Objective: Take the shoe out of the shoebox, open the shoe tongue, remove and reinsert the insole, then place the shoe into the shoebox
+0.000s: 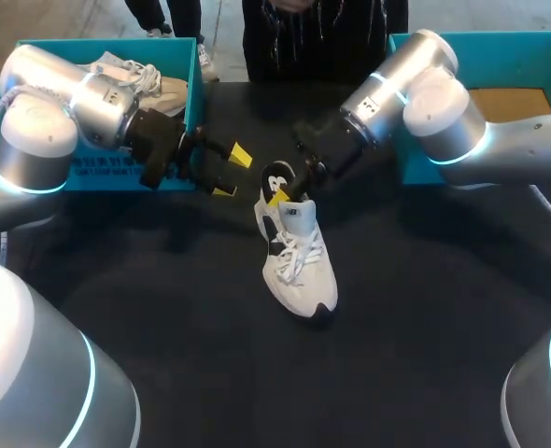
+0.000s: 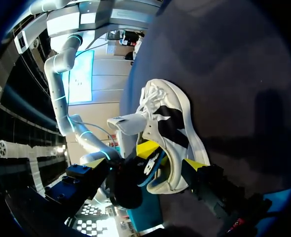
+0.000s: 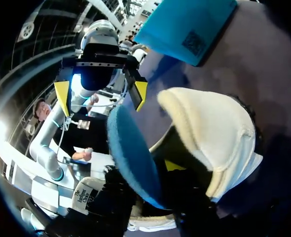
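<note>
A white shoe (image 1: pixel 297 254) with black patches lies mid-table, its toe toward the near edge. A dark insole (image 1: pixel 277 175) sticks up out of its heel opening; its blue side (image 3: pixel 130 153) rises beside the padded heel collar (image 3: pixel 209 133). My right gripper (image 1: pixel 285 191) is at that heel opening, right by the insole; its grip is hidden. My left gripper (image 1: pixel 232 174) hangs open and holding nothing, just left of the heel, facing the shoe (image 2: pixel 167 128). It shows wide open in the right wrist view (image 3: pixel 101 94).
A teal shoebox (image 1: pixel 98 173) at the back left holds a second, pale shoe (image 1: pixel 135 77). Another teal box (image 1: pixel 416 168) with a brown lining stands at the back right, under my right arm. The tabletop is dark cloth.
</note>
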Robot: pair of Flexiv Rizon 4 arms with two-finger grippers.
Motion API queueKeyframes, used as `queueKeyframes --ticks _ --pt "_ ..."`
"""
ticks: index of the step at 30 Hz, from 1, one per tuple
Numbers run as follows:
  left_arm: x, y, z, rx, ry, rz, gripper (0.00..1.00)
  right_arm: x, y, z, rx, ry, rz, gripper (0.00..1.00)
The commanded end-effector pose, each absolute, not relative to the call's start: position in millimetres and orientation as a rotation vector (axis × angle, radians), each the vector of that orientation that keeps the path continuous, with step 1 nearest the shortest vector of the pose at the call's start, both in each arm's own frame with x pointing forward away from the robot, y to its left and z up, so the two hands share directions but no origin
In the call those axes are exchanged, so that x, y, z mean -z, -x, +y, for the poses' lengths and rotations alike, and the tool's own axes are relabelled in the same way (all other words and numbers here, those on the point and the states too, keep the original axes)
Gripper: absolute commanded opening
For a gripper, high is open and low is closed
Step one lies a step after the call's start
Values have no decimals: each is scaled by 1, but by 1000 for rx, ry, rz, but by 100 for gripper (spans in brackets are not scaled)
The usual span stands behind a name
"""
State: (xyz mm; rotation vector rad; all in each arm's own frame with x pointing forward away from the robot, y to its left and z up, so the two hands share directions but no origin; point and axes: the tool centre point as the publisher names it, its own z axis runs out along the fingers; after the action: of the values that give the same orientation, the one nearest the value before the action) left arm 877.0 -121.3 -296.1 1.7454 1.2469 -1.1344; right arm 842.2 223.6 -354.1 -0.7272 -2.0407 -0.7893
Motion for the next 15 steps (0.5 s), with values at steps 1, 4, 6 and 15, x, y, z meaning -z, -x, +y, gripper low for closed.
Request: queueKeyframes --ticks 1,4,6,15 --pt "295 -877 -122 1131 -1750 1244 100 349 -836 222 807 741 -2074 36" --pt "294 -878 -122 1129 -1750 1242 100 347 -837 223 821 741 -2098 37" --pt "294 -878 -121 1128 -1749 1242 100 346 -838 223 823 740 -2111 38" --pt "295 -877 -121 1129 -1747 1242 100 339 -844 224 835 740 -2171 42"
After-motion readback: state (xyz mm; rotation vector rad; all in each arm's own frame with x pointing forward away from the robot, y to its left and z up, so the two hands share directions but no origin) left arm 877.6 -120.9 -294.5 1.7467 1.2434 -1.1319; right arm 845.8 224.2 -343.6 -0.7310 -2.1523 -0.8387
